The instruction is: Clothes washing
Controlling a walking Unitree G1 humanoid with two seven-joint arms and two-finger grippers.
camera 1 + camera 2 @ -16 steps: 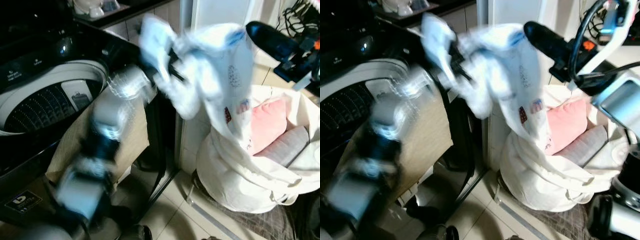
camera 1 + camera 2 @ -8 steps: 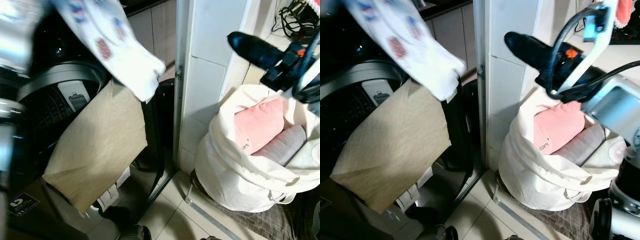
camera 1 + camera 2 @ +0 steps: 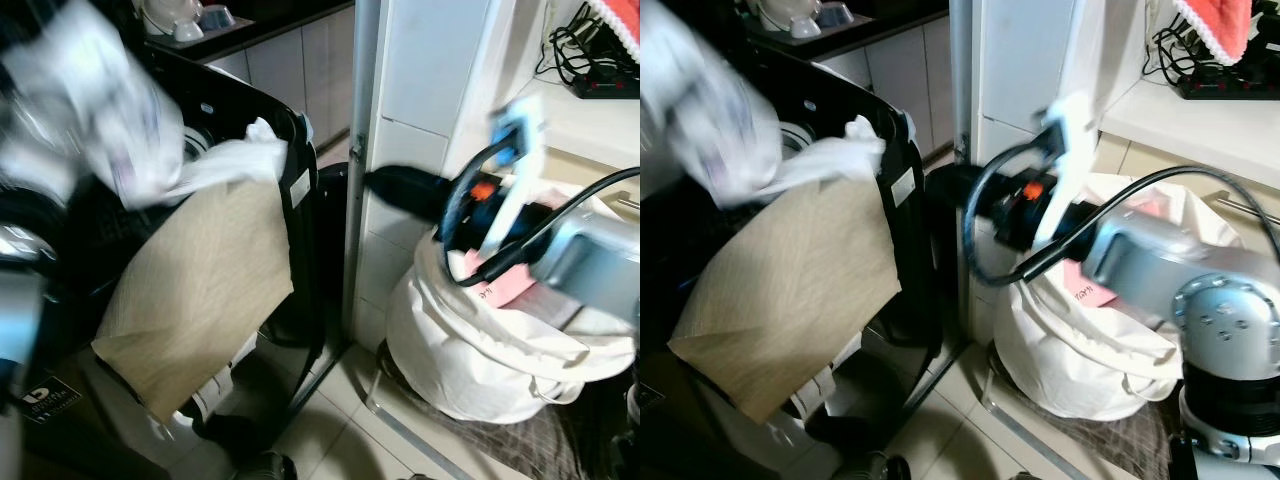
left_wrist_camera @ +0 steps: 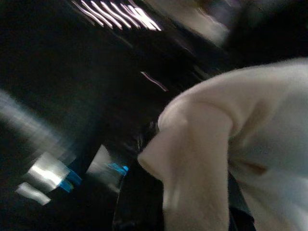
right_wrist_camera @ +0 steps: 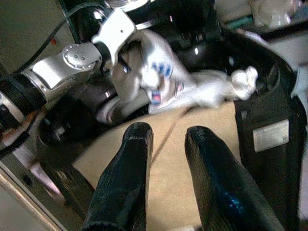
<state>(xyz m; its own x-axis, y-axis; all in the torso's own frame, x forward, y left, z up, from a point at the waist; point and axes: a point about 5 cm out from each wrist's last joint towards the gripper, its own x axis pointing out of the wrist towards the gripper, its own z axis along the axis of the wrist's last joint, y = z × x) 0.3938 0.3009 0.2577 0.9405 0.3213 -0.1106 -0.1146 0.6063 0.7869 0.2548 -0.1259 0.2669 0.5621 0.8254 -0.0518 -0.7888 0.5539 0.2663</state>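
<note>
Right wrist view, left gripper [image 5: 126,65] clutching printed white garment [image 5: 163,82], trailing toward washer rim [image 5: 269,72]

Black top-loading washing machine [image 3: 290,190] at left with a tan cloth [image 3: 200,290] draped over its front edge and a white patterned garment [image 3: 110,120] above its opening; white fabric laundry bag [image 3: 480,350] on the floor at right, beyond a white wall corner [image 3: 400,150].
</note>
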